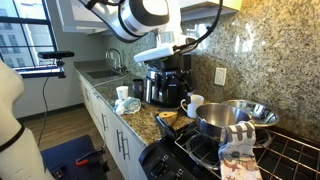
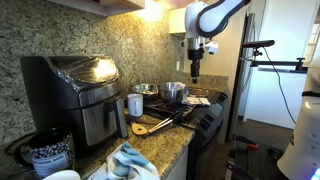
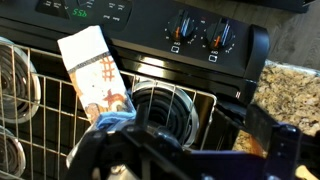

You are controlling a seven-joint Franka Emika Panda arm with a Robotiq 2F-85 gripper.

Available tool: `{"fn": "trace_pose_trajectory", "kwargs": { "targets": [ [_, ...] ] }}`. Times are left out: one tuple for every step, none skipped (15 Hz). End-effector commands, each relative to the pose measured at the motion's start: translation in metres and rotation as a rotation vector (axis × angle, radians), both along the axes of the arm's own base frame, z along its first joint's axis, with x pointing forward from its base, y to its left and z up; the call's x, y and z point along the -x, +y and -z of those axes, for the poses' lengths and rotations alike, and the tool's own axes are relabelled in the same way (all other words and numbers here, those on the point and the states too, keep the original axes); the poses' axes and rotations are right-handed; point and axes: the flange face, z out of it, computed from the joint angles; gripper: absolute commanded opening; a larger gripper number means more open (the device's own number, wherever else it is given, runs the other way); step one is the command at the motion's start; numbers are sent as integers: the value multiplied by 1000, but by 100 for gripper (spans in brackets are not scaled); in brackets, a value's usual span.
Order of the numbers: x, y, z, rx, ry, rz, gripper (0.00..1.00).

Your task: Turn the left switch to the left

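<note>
Blurred end effector (image 3: 185,160) of mine, its fingers are apart, coil burner (image 3: 160,105) just beneath, patterned towel (image 3: 95,75) beside it, stove knobs (image 3: 178,32) beyond

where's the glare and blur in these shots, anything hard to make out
In an exterior view, the window is clear and the steel pot shows bright highlights. In an exterior view, the under-cabinet light flares and the air fryer's plastic wrap glints. In the wrist view, the gripper is a dark, soft-focus mass, while the left knob is sharper.
</note>
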Motion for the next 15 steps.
{"fn": "trace_pose_trajectory", "kwargs": {
  "targets": [
    [0, -2, 0, 1, 4, 21, 100],
    [1, -4, 0, 5, 6, 38, 100],
    [2, -6, 1, 8, 9, 50, 100],
    [4, -8, 3, 6, 13, 72, 100],
    [6, -10, 5, 4, 16, 91, 100],
    [8, -12, 9, -3, 22, 110, 100],
    [10, -13, 13, -12, 27, 131, 100],
    [13, -15, 19, -24, 32, 154, 100],
    [16, -16, 25, -33, 37, 172, 100],
    [19, -18, 32, -47, 45, 196, 100],
    [22, -18, 38, -65, 54, 212, 100],
    [26, -18, 47, -82, 64, 239, 100],
    [30, -18, 56, -103, 75, 260, 100],
    [35, -17, 66, -121, 88, 283, 100],
    [39, -16, 74, -140, 100, 302, 100]
  ]
}}
